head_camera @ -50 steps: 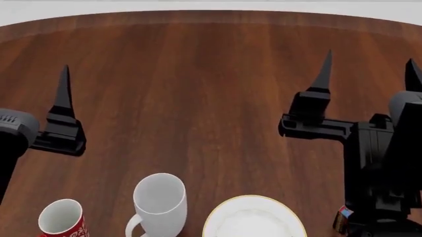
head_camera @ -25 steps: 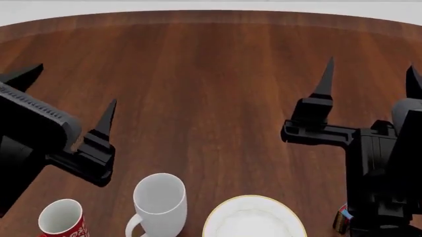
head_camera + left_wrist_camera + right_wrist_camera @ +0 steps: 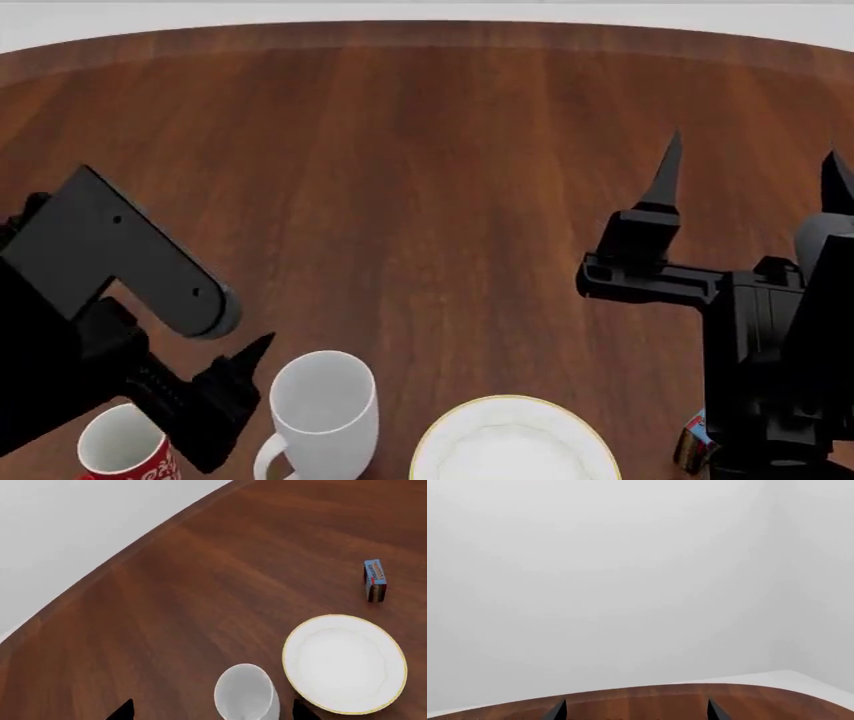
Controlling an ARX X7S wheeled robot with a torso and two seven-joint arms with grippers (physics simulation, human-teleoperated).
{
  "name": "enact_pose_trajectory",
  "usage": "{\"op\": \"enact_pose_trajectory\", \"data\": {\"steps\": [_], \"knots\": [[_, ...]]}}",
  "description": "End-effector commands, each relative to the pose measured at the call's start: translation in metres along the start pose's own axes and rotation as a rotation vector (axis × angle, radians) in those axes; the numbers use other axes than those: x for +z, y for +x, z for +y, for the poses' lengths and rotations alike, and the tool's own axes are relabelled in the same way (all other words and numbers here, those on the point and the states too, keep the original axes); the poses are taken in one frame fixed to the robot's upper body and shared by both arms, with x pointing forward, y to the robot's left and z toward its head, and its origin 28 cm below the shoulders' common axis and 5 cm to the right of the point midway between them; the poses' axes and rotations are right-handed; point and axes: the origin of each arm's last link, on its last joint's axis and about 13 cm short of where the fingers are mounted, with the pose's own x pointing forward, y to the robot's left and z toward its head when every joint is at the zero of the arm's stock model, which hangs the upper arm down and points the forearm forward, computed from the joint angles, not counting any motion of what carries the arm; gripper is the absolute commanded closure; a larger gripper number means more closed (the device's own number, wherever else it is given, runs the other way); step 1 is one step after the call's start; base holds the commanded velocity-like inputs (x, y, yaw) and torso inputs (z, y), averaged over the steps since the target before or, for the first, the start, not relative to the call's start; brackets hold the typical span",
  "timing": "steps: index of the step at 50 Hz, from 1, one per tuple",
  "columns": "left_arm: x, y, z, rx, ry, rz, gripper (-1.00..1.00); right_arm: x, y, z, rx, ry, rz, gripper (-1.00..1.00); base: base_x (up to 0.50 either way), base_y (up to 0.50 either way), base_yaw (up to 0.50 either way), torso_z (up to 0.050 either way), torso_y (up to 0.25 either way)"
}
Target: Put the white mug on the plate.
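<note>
The white mug [image 3: 320, 408] stands upright near the table's front edge, with the plate [image 3: 514, 442] just to its right. My left gripper [image 3: 230, 385] is open and empty, angled down beside the mug's left side, with one finger [image 3: 251, 352] close to the rim. In the left wrist view the mug [image 3: 247, 694] lies between and ahead of the gripper's [image 3: 211, 713] spread tips, beside the plate [image 3: 344, 663]. My right gripper [image 3: 751, 165] is open and empty, held over the table's right side. In its own view, the right gripper [image 3: 635, 712] faces the far table edge.
A red floral mug [image 3: 123, 442] stands left of the white mug, partly behind my left arm. A small box [image 3: 694, 444] stands right of the plate, under my right arm; it also shows in the left wrist view [image 3: 375, 580]. The brown wooden table [image 3: 427, 180] extends far back.
My left arm has swung down and toward the near edge, bringing its open gripper next to the white mug. My right gripper has drifted slightly nearer. Mugs and plate have not moved.
</note>
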Motion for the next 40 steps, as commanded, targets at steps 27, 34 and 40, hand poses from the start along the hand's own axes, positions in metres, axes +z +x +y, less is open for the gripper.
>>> {"op": "enact_pose_trajectory", "data": {"steps": [27,34,40], "knots": [[-0.020,0.032,0.028,-0.070,0.018,0.292,-1.00,-0.016,-0.001,-0.004,-0.027,0.008,0.030,-1.00,0.00,0.00,0.00,0.000,0.000],[-0.024,0.042,0.030,-0.080,0.023,0.309,-1.00,-0.018,-0.001,-0.004,-0.031,0.011,0.034,-1.00,0.00,0.00,0.00,0.000,0.000],[-0.024,0.050,0.034,-0.082,0.028,0.321,-1.00,-0.020,-0.001,-0.005,-0.034,0.011,0.038,-1.00,0.00,0.00,0.00,0.000,0.000]]}}
